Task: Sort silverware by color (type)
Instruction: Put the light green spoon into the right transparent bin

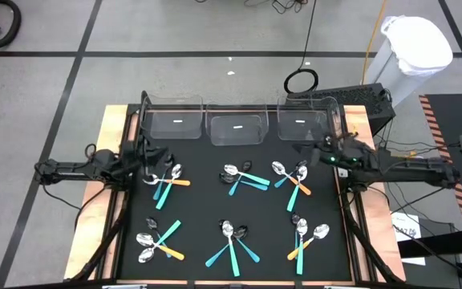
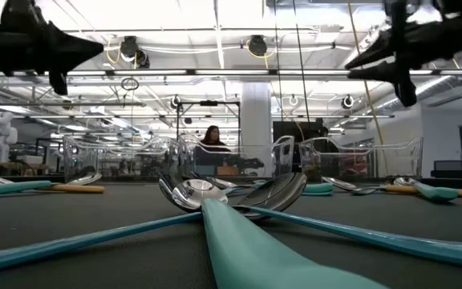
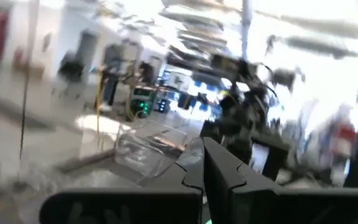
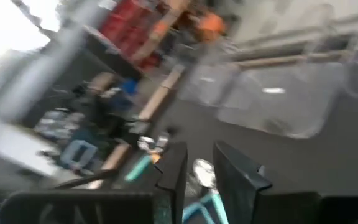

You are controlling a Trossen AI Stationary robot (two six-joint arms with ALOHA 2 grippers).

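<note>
Six clusters of small spoons lie flat on the black mat in the high view: far row [image 1: 167,183], [image 1: 243,178], [image 1: 291,177], near row [image 1: 159,241], [image 1: 233,241], [image 1: 307,237]. Their bowls are silver or dark, their handles teal or orange. My left gripper [image 1: 157,156] hovers above the mat beside the far-left cluster; its fingers [image 3: 207,171] look shut and empty. My right gripper [image 1: 315,150] hovers by the far-right cluster, with a narrow gap between its fingers [image 4: 197,168] and nothing in it. In the low view both arms, left [image 2: 38,44] and right [image 2: 407,48], hang well above the mat.
Three clear plastic bins [image 1: 175,124], [image 1: 239,128], [image 1: 303,124] stand in a row along the far edge of the mat. A dark box [image 1: 359,104] sits beyond the far right corner. Bare mat lies between the clusters. A person [image 2: 212,138] shows far behind the table.
</note>
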